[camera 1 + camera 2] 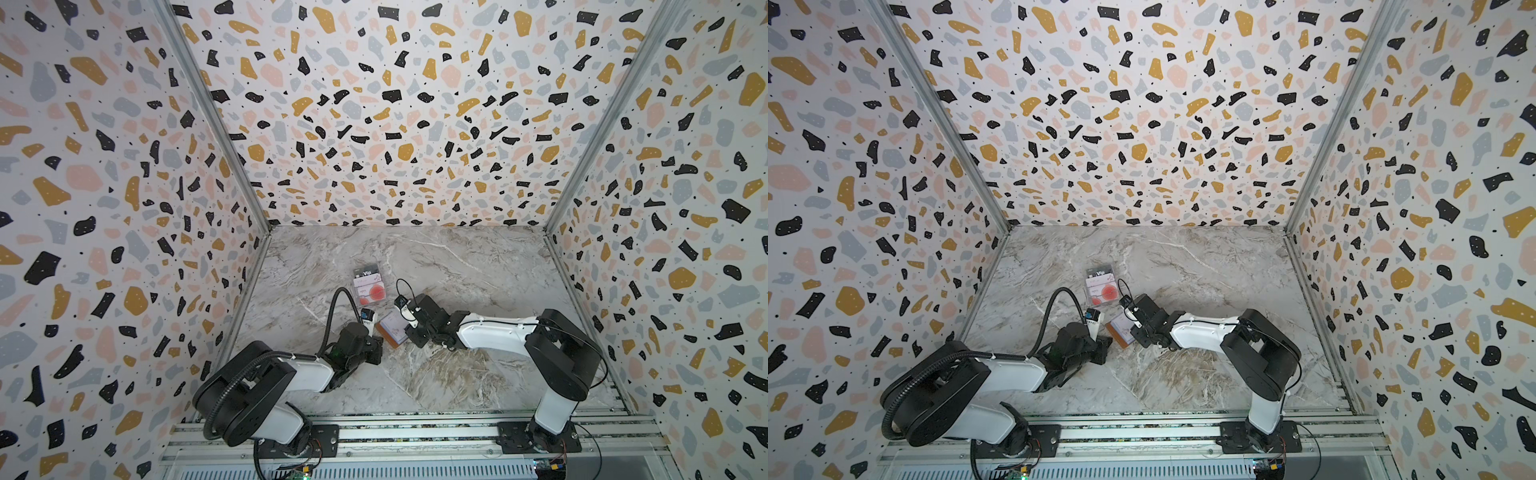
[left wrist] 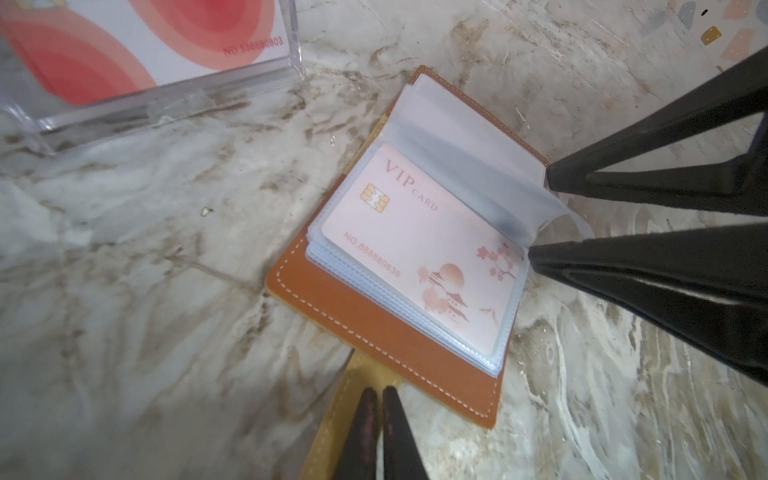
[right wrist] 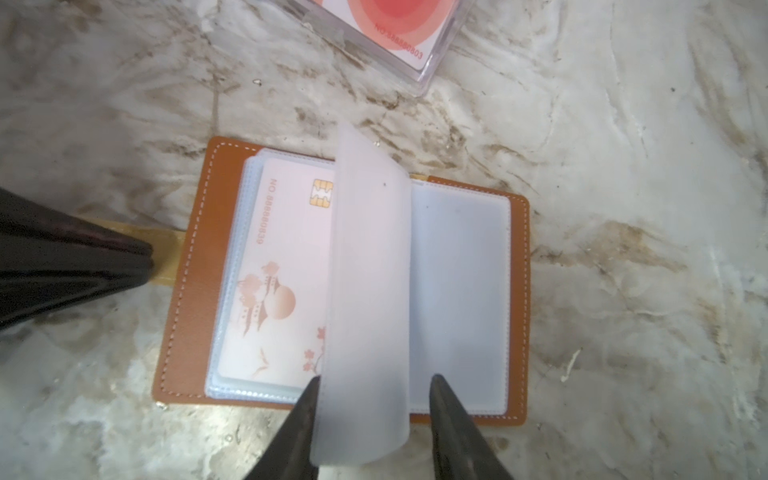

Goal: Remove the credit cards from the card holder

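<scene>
The tan leather card holder (image 1: 391, 330) lies open and flat on the veined marble table (image 1: 465, 266), mid-table between the two arms, with white stitching round its edge. The left gripper (image 2: 379, 392) is pinched tight on the mustard strap tab (image 2: 338, 415). The right gripper (image 3: 376, 380) stands partly open, its tips either side of a frosted plastic sleeve (image 3: 365, 270) that curls upright between them, not squeezed.

Beside that curl, a glossy pale-pink VIP card (image 2: 415, 257) sits in the top sleeve, showing a gold chip and a pagoda-and-blossom print. The right wrist view shows the facing page's sleeve blank; the left wrist view hides it behind the curl. Just beyond the holder, the hard clear case (image 1: 368, 286) holds red-circle cards (image 2: 124, 41). Only the top views show the dark Vip card (image 1: 365, 273) in it.
</scene>
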Robot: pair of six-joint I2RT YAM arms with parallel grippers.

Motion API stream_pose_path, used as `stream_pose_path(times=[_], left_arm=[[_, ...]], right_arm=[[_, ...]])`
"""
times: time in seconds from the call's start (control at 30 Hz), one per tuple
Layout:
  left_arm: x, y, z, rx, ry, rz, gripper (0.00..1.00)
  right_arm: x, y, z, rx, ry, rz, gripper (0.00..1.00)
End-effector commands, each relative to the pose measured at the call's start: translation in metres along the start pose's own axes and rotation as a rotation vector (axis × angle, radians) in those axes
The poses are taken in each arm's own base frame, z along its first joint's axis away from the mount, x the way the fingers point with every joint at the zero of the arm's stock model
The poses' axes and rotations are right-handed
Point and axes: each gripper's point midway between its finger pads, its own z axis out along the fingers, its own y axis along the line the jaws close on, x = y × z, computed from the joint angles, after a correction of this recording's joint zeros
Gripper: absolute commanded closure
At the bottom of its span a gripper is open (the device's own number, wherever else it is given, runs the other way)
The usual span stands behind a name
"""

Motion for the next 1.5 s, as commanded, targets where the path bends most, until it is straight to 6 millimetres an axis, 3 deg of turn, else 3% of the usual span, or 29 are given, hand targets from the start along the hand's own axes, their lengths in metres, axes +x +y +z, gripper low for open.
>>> stream_pose_path(times=[0.0, 0.3, 0.53, 0.6, 0.77, 0.93, 1.27, 1.47], left_arm=[[0.030, 0.010, 0.001, -0.037, 0.112, 0.011, 0.91], [0.028, 0.009, 0.001, -0.034, 0.111, 0.015, 0.91], [0.023, 0.008, 0.000, -0.035, 0.098, 0.018, 0.91], [0.021, 0.008, 0.001, -0.035, 0.093, 0.018, 0.91], [0.013, 0.005, 0.002, -0.029, 0.075, 0.022, 0.90], [0.007, 0.006, 0.003, -0.044, 0.051, 0.017, 0.89], [-0.006, 0.005, 0.001, -0.049, 0.009, 0.016, 0.89], [-0.009, 0.006, 0.004, -0.066, 0.011, 0.020, 0.90]], right_arm=[[-0.009, -0.016, -0.009, 0.049, -0.033, 0.050, 0.57], [0.002, -0.046, 0.001, 0.078, 0.001, 0.157, 0.57], [0.004, -0.058, 0.004, 0.024, 0.016, 0.229, 0.57], [-0.001, -0.058, -0.001, -0.030, -0.004, 0.252, 0.57], [-0.017, -0.048, -0.010, -0.229, -0.060, 0.301, 0.44], [-0.013, -0.057, 0.006, -0.244, -0.015, 0.355, 0.39], [-0.007, -0.054, 0.029, -0.301, 0.036, 0.394, 0.39], [0.003, -0.041, 0.028, -0.346, 0.082, 0.410, 0.47]])
